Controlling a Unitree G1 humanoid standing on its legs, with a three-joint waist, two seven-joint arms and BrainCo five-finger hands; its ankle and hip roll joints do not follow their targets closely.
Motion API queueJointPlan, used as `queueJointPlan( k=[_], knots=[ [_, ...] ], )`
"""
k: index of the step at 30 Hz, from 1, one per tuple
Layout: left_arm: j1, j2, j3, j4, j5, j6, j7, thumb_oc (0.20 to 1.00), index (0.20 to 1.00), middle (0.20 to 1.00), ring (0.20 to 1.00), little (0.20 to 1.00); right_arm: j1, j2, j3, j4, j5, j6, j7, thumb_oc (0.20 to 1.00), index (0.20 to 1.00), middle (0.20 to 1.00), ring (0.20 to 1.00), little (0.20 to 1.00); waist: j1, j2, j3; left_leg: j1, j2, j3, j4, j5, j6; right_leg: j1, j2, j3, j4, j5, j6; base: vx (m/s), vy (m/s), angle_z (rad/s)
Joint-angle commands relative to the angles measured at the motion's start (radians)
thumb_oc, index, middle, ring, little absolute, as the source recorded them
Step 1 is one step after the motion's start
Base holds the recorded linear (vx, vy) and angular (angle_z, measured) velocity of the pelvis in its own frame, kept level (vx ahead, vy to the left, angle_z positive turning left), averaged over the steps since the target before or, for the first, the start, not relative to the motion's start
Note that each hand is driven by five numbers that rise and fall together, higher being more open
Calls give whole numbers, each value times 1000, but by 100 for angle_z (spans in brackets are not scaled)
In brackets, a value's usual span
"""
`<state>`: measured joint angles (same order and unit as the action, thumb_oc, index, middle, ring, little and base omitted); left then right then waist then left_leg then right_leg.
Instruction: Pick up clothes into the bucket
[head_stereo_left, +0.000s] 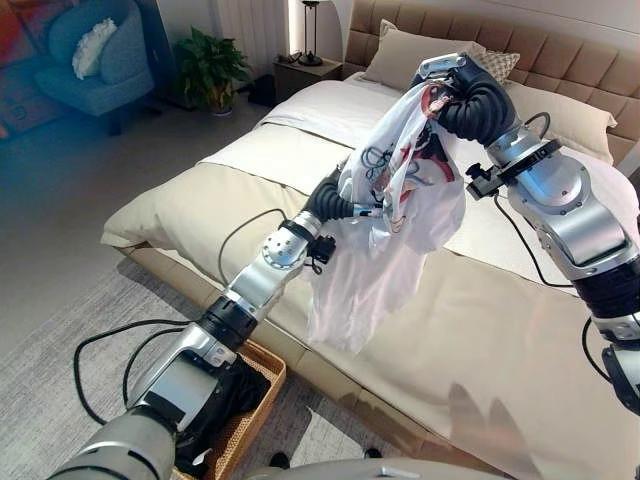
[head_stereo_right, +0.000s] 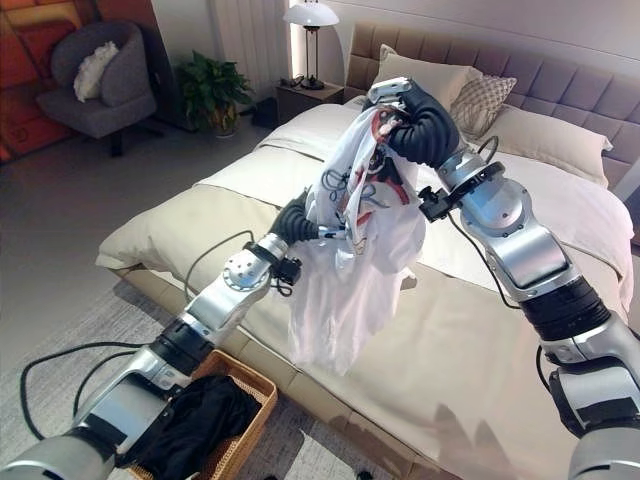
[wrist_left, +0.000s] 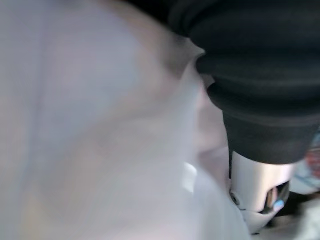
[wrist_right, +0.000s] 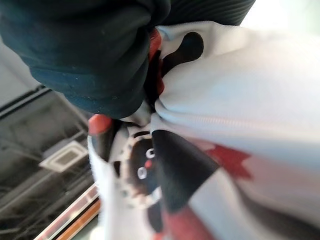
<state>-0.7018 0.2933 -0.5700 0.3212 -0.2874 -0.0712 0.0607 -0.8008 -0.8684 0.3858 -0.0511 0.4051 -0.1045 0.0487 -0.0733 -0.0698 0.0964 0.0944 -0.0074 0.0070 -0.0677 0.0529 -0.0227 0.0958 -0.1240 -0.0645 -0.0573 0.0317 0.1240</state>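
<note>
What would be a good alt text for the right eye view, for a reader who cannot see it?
The right hand holds a white printed shirt up over the bed, while the left hand reaches into the cloth. A wicker basket with dark clothes stands on the floor below.

Soft, even daylight fills the room, and an unlit white-shaded table lamp stands at the top centre of the right eye view. A blue haze veils the upper left of the left eye view. Faint shadows fall on the beige padded bed. The left wrist view is blurred, the hanging white printed cloth garment out of focus.
</note>
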Motion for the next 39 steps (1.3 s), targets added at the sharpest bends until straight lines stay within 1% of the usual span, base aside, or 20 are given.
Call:
queueJointPlan(
  k=[1,5,8,12,13,15,16,17,18,21,25,26,27,28,29,30,33,35,36,39],
  knots=[
    [-126,-56,-38,86,70,-30,5,1000,1000,1000,1000,1000,-108,5,-19,-65,46,-86,-12,200,200,200,200,200,11,-15,-39,-31,-16,-20,103,-117,13,-76,-8,-22,145,-41,18,9,-10,-5],
    [-132,-88,-68,60,45,-27,-12,1000,1000,1000,1000,1000,-103,13,-3,-87,52,-89,1,200,200,200,200,200,9,-14,-35,-35,-16,-23,105,-116,13,-78,-7,-21,143,-41,17,1,-3,-1],
    [-135,-101,-93,18,-40,-30,-41,1000,1000,1000,1000,1000,-96,17,8,-94,59,-85,8,200,200,200,200,200,8,-12,-30,-37,-16,-26,106,-115,13,-80,-7,-21,142,-40,17,0,0,0],
    [-117,-111,-143,-39,-298,-12,-124,1000,1000,1000,1000,1000,-93,21,28,-91,79,-88,11,200,200,200,200,200,4,-9,-31,-37,-17,-25,104,-113,12,-79,-7,-17,140,-38,17,0,0,0],
    [-106,-103,-149,-72,-424,2,-167,1000,1000,1000,1000,1000,-88,25,31,-93,91,-90,12,200,200,200,200,200,1,-7,-33,-35,-16,-22,102,-112,10,-78,-6,-17,138,-38,18,0,0,0],
    [-76,-102,-158,-88,-555,19,-188,479,479,479,479,479,-83,26,41,-96,96,-93,14,200,200,200,200,200,-3,-6,-39,-31,-14,-20,99,-112,9,-74,-6,-17,135,-38,17,35,-6,-4],
    [-58,-99,-161,-108,-615,33,-210,288,288,288,288,288,-81,25,43,-92,97,-94,12,200,200,200,200,200,-5,-7,-43,-28,-13,-19,97,-112,8,-71,-5,-16,133,-39,17,36,-8,-5],
    [-38,-91,-158,-120,-672,48,-227,256,256,256,256,256,-83,20,50,-94,98,-93,16,200,200,200,200,200,-6,-7,-46,-25,-11,-17,94,-113,7,-71,-4,-17,132,-39,16,37,-5,-7],
    [-26,-79,-150,-133,-701,45,-235,200,200,200,200,200,-78,14,47,-87,99,-92,15,200,200,200,200,200,-8,-7,-49,-23,-10,-17,93,-113,6,-70,-4,-17,131,-39,16,32,-2,-4],
    [42,-47,-105,-173,-777,33,-236,200,200,200,200,200,-44,-1,19,-58,77,-93,0,200,200,200,200,200,-7,-9,-53,-17,-8,-17,87,-114,4,-64,-3,-19,127,-40,14,15,-1,-3],
    [106,-50,-46,-200,-836,27,-234,200,200,200,200,200,3,-7,-37,-21,60,-89,-16,200,200,200,200,200,-3,-14,-51,-14,-7,-19,84,-113,4,-60,-3,-22,127,-42,13,0,0,0],
    [140,-70,-11,-207,-866,25,-233,200,200,200,200,200,31,0,-64,5,51,-86,-22,260,260,260,260,260,0,-16,-50,-13,-6,-20,82,-113,4,-59,-3,-25,128,-44,12,0,0,0],
    [152,-77,3,-207,-874,20,-228,200,200,200,200,200,44,7,-77,14,47,-83,-26,699,699,699,699,699,1,-18,-49,-14,-6,-21,83,-114,4,-59,-3,-25,130,-45,12,0,0,0],
    [168,-89,29,-213,-893,11,-224,200,200,200,200,200,60,14,-93,30,38,-79,-35,1000,1000,1000,1000,1000,3,-19,-48,-14,-6,-22,83,-113,4,-60,-3,-27,132,-46,11,0,0,0],
    [194,-99,70,-222,-894,-18,-204,200,200,200,200,200,92,28,-117,51,23,-71,-41,1000,1000,1000,1000,1000,7,-20,-46,-13,-6,-23,82,-114,5,-59,-3,-27,133,-47,10,0,0,0],
    [195,-99,70,-222,-894,-18,-203,200,200,200,200,200,93,28,-118,50,22,-71,-41,1000,1000,1000,1000,1000,7,-21,-46,-13,-6,-23,82,-114,5,-59,-3,-27,133,-47,10,0,0,0],
    [218,-83,120,-268,-864,-59,-167,200,200,200,200,200,143,48,-163,102,2,-58,-64,1000,1000,1000,1000,1000,15,-19,-39,-14,-7,-25,83,-115,7,-60,-5,-28,135,-47,9,0,0,0],
    [232,-80,131,-287,-865,-60,-163,200,200,200,200,200,156,55,-174,110,-8,-54,-67,1000,1000,1000,1000,1000,17,-19,-38,-14,-7,-25,84,-116,8,-60,-5,-28,135,-47,8,0,0,0],
    [257,-57,180,-311,-838,-78,-146,200,200,200,200,200,204,79,-212,129,-21,-49,-78,1000,1000,1000,1000,1000,23,-15,-35,-14,-7,-26,83,-116,9,-60,-5,-29,135,-49,7,0,0,0],
    [319,8,264,-351,-800,-86,-142,200,200,200,200,200,298,115,-292,139,-26,-52,-91,1000,1000,1000,1000,1000,31,-6,-31,-16,-9,-29,81,-115,9,-61,-5,-32,132,-50,6,0,0,0]
  ],
)
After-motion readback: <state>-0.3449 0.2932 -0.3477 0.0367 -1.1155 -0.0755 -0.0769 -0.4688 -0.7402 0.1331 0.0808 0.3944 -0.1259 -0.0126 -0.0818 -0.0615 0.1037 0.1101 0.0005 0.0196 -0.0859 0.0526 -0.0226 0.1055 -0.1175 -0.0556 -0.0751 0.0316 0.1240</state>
